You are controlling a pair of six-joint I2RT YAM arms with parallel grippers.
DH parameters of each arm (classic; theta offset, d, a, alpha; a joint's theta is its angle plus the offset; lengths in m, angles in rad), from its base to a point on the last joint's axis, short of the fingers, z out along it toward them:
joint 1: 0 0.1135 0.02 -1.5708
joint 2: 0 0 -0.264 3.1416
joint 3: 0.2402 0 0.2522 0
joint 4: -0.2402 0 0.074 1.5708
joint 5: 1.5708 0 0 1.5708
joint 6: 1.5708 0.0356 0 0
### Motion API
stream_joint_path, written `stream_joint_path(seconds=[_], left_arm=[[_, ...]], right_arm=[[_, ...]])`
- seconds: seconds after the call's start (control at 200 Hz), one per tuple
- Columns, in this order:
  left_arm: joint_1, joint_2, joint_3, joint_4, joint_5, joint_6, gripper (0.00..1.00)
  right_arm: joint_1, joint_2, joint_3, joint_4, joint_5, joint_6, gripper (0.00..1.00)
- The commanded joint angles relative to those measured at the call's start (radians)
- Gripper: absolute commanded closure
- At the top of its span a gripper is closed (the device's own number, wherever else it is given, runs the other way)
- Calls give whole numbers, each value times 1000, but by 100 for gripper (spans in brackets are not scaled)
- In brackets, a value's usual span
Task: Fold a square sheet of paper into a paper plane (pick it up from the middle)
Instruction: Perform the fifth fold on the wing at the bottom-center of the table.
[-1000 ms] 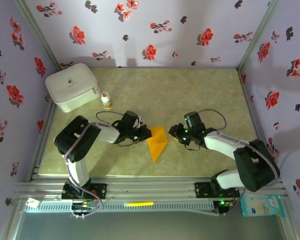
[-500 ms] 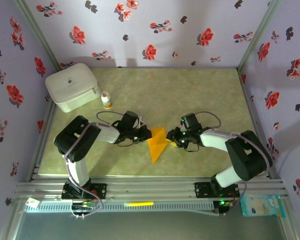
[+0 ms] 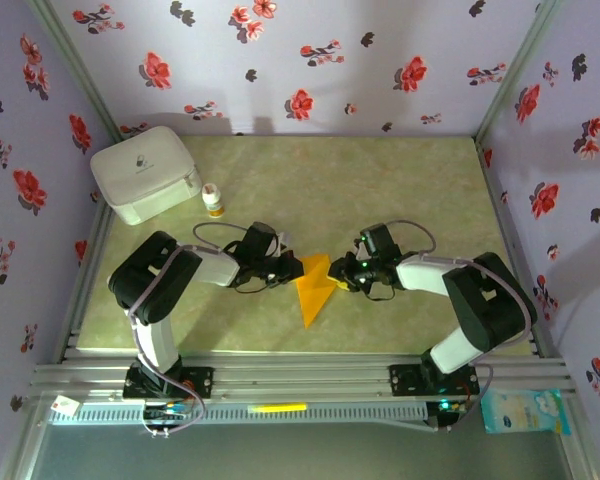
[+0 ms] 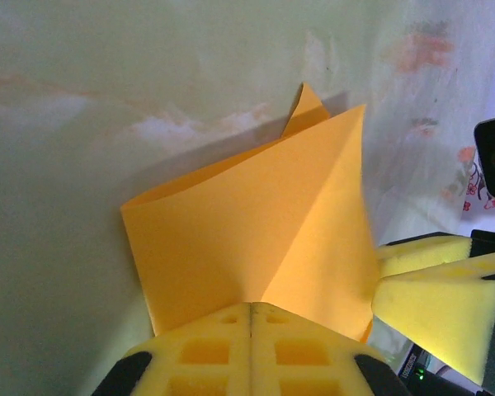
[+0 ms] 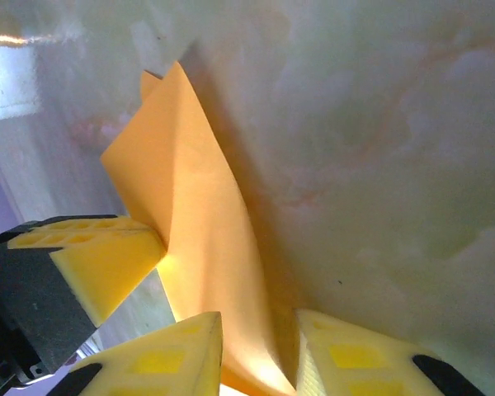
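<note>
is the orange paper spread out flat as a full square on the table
No, the orange paper is folded into a creased, layered shape that rises off the table from the shut left gripper.

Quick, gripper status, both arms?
Left gripper: closed on the folded orange paper.
Right gripper: partly open, the paper's edge between its pads, not clamped.
</note>
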Motion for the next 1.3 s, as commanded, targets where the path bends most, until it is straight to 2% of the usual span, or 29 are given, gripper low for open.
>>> stream_joint_path(seconds=[0.0, 0.12, 0.225, 0.515, 0.7, 1.005, 1.295], left_arm=[[-8, -27, -6, 13, 12, -7, 100], [-8, -67, -11, 31, -4, -28, 99], [-8, -109, -11, 29, -22, -41, 93], [-8, -209, -15, -41, -83, -47, 90], [-14, -207, -15, -27, -86, -84, 88], [-14, -92, 67, -86, -83, -73, 87], [-14, -37, 87, -172, -117, -52, 95]], right_arm=[[2, 19, 23, 26, -12, -31, 77], [2, 21, 23, 26, -3, -32, 84], [2, 15, 16, 33, 11, -23, 91], [2, -15, -30, 98, 65, 59, 93], [12, -42, -83, 176, 136, 163, 92], [36, -41, -82, 195, 116, 171, 83], [34, -43, -84, 209, 95, 161, 81]])
